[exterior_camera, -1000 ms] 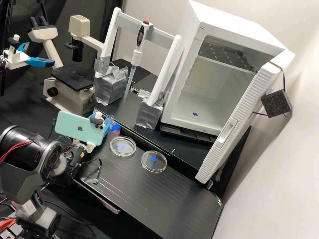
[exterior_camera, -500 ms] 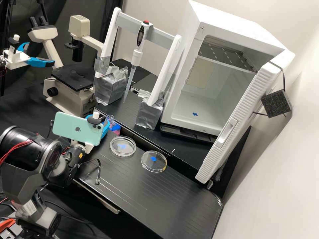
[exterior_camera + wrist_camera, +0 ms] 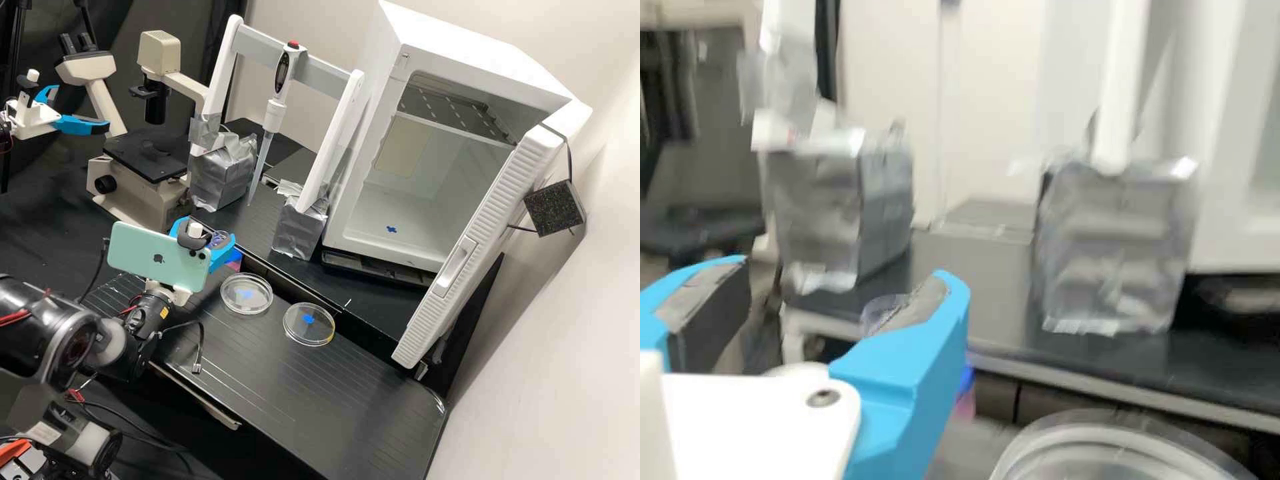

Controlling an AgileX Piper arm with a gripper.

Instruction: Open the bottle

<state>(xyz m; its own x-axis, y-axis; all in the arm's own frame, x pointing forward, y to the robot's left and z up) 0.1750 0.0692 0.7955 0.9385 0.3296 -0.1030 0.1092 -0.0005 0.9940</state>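
Beyond the mint-green phone on the arm, my gripper (image 3: pixel 205 243) stands open in the high view, its two blue fingers apart. A clear, ridged round thing (image 3: pixel 219 237), perhaps the bottle's upper part, shows just behind the fingers; most of it is hidden. In the wrist view my gripper (image 3: pixel 825 300) is open as well, its grey-padded fingers well apart. A faint clear rounded edge (image 3: pixel 880 311) appears behind one finger, with a blue and pink patch beside that finger. Whether a finger touches the bottle, I cannot tell.
Two clear round dishes, one (image 3: pixel 246 294) near the gripper and another (image 3: pixel 309 325) farther right, lie on the black bench (image 3: pixel 293 387). Behind stand a pipette (image 3: pixel 274 113) on a white frame with silver-taped feet, a microscope (image 3: pixel 150 160) and an open white cabinet (image 3: pixel 413 200).
The arm's large near joint has sunk, while the gripper has tilted and pushed forward past the phone. More of both blue fingers shows beyond the phone than before.
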